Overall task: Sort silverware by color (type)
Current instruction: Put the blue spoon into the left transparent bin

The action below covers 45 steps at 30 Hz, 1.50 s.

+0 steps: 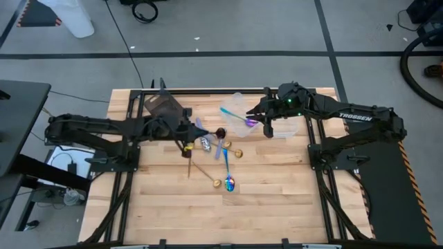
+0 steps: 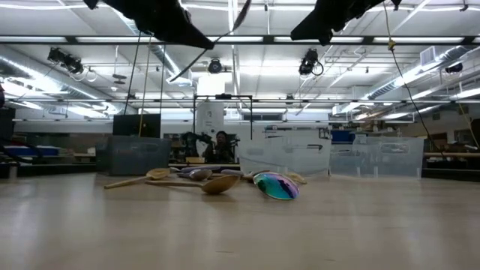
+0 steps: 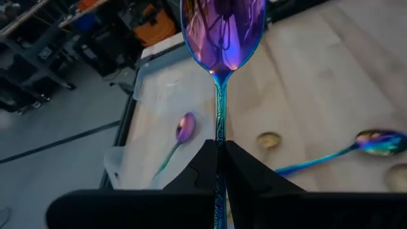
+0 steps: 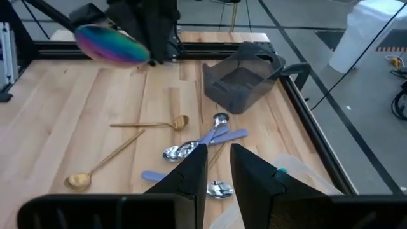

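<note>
Two arms over wooden table (image 1: 277, 200), left jaws clamped on iridescent spoon (image 3: 222, 32), right jaws apart.

The only readable text is "TROSSEN", in white letters along the right arm (image 1: 356, 116) in the high view.

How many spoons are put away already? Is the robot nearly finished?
Not nearly. Only one rainbow spoon lies in the clear tub. The left fingers pinch a second rainbow spoon above the table. Left on the table: a third rainbow spoon, the gold spoons and the silver spoons. The dark tub looks empty.
</note>
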Each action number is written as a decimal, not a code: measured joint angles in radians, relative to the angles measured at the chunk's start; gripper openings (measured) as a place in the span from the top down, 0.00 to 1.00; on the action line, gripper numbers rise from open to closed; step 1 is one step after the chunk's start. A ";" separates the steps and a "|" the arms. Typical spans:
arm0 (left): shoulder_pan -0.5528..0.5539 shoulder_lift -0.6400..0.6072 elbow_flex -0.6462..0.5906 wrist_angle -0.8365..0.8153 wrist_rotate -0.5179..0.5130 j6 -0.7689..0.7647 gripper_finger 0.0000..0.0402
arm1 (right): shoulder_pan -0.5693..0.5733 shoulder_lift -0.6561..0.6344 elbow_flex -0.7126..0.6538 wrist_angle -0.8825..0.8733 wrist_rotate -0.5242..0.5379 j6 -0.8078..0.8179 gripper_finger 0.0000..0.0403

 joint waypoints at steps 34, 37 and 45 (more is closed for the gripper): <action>0.239 0.448 0.294 -0.039 0.143 -0.134 0.94 | 0.135 -0.016 0.001 -0.060 0.396 0.061 0.80; 0.249 0.495 0.342 -0.071 0.143 -0.127 0.94 | 0.136 -0.025 0.001 -0.062 0.435 0.070 0.80; 0.275 0.611 0.480 -0.220 0.141 -0.038 0.94 | 0.147 -0.034 0.001 -0.062 0.442 0.071 0.80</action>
